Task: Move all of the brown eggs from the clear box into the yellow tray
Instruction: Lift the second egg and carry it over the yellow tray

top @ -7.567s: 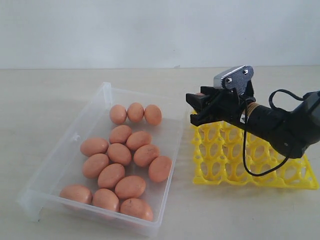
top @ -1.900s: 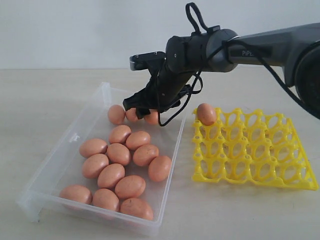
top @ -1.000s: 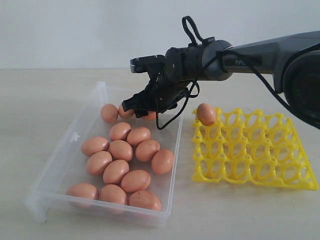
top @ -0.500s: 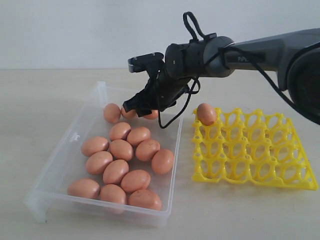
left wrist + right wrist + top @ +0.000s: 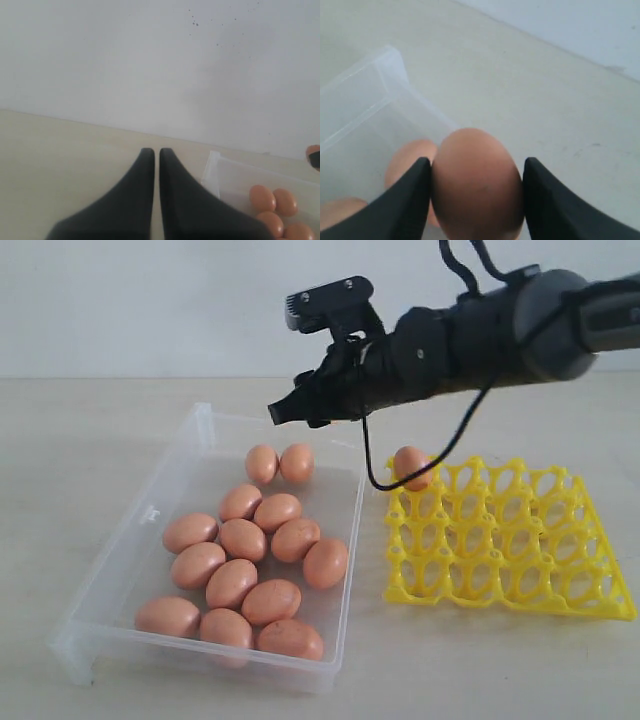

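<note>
The right gripper (image 5: pixel 298 410) hangs above the far end of the clear box (image 5: pixel 190 660). Its fingers pinch one held egg (image 5: pixel 477 190) across its waist, one pad on either flank, as the right wrist view shows. The other brown eggs (image 5: pixel 242 539) lie loose on the box floor: two near the far wall and a cluster running down toward the near right corner. The yellow tray (image 5: pixel 480 602) sits just beside the box's right wall on the table (image 5: pixel 80 440), with one seated egg (image 5: pixel 410 468) in its far left corner cup. The left gripper (image 5: pixel 156 151), fingers pressed together and holding nothing, is out of the exterior view. The step in hand looks like the carry to the tray. It probably goes best if the grip stays as firm as it is, without squeezing harder, and the egg crosses the box's right wall high enough to clear the tray's pointed posts. Centre it over an empty cup beside the filled one and lower it until it rests in the cup. Only then spread the fingers, so it cannot drop or roll.
</note>
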Motion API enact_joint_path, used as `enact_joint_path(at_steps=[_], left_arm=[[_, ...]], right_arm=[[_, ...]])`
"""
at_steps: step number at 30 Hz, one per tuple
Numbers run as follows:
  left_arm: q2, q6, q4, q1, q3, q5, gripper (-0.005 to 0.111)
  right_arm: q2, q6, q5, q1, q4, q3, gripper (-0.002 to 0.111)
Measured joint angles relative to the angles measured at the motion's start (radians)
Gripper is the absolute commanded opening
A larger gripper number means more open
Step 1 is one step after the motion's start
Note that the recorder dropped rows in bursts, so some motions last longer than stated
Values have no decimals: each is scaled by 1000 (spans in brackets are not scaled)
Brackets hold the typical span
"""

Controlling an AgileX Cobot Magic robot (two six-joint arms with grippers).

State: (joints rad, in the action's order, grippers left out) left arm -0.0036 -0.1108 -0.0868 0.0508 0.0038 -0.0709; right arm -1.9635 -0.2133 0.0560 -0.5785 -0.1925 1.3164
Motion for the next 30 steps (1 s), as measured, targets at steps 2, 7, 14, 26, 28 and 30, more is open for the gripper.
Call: enact_joint_path(at_steps=[2, 7, 14, 26, 28, 30], left_arm=[[0, 0, 0, 0, 0, 0, 4], [0, 0, 0, 0, 0, 0, 4], [0, 0, 0, 0, 0, 0, 4], [0, 0, 0, 0, 0, 0, 4], [0, 0, 0, 0, 0, 0, 4], [0, 0, 0, 0, 0, 0, 4]], right_arm=[[59, -3, -138, 0, 0, -113, 0], [169, -3, -468, 0, -2, -355, 0], [227, 66, -970, 7, -55, -638, 0], [165, 380, -1261, 396, 355, -841, 0], [80, 407, -1261, 432, 467, -803, 0], [2, 454, -1261, 459, 595, -735, 0]])
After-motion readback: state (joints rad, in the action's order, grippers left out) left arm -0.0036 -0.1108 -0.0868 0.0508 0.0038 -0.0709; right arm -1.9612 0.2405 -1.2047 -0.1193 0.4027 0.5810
